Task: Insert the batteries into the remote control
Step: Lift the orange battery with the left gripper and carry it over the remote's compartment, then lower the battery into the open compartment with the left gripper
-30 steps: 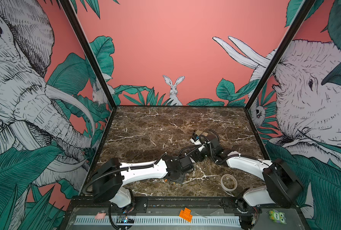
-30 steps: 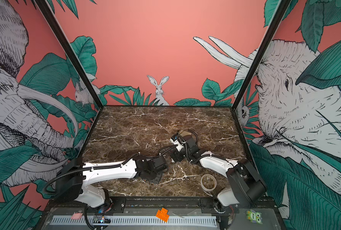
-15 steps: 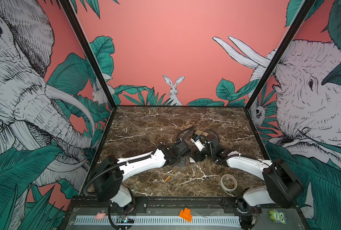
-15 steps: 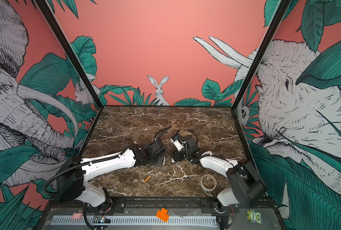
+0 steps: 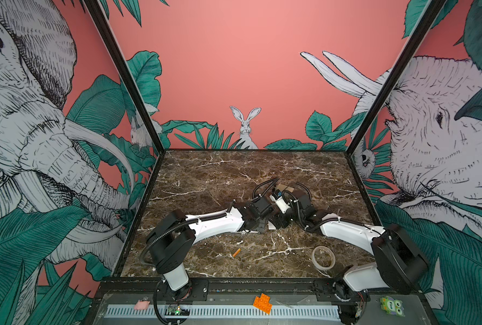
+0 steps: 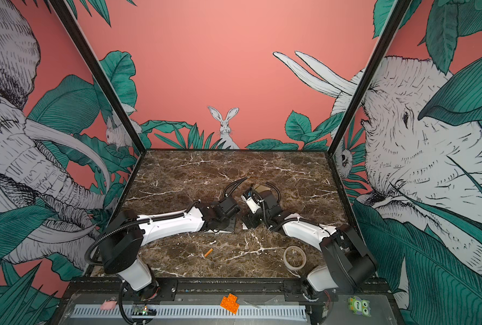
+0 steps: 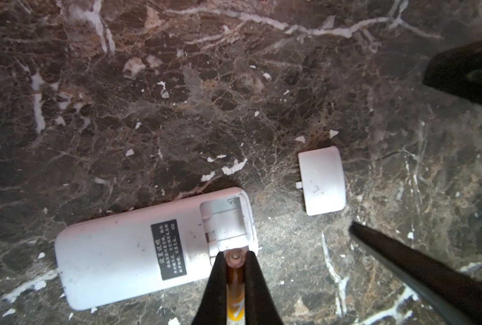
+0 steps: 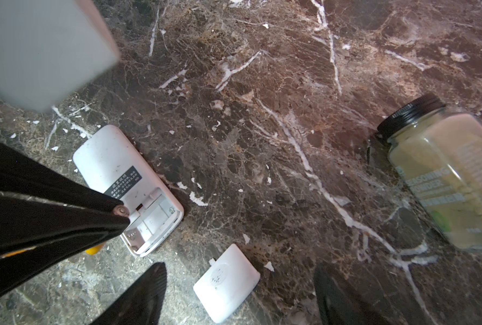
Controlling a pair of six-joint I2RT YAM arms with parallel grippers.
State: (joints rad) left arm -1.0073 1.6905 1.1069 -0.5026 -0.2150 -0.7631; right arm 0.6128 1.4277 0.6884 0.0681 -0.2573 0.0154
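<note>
Left pincer [image 7: 235, 257] clamps a battery [image 7: 235, 280] at the remote control [image 7: 116, 253], over its open compartment [image 7: 225, 222]; my right pincer [image 8: 239, 268] stands open.

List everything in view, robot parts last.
Brown marble table: one, brown, under everything.
White oblong plastic remote control: one, white, label side up on table, battery bay open.
Small white plastic battery cover: one, white, beside remote, not touching.
Thin orange cylindrical batteries: two, orange; one loose near table front, one clamped by left gripper.
Clear tape roll: one, transparent, table front right.
Clear spice jar with black lid: one, tan powder, on its side.
Flat orange studded brick: one, orange, front ledge.
Left gripper: one, black, shut on battery.
Right gripper: one, black, open over cover.
</note>
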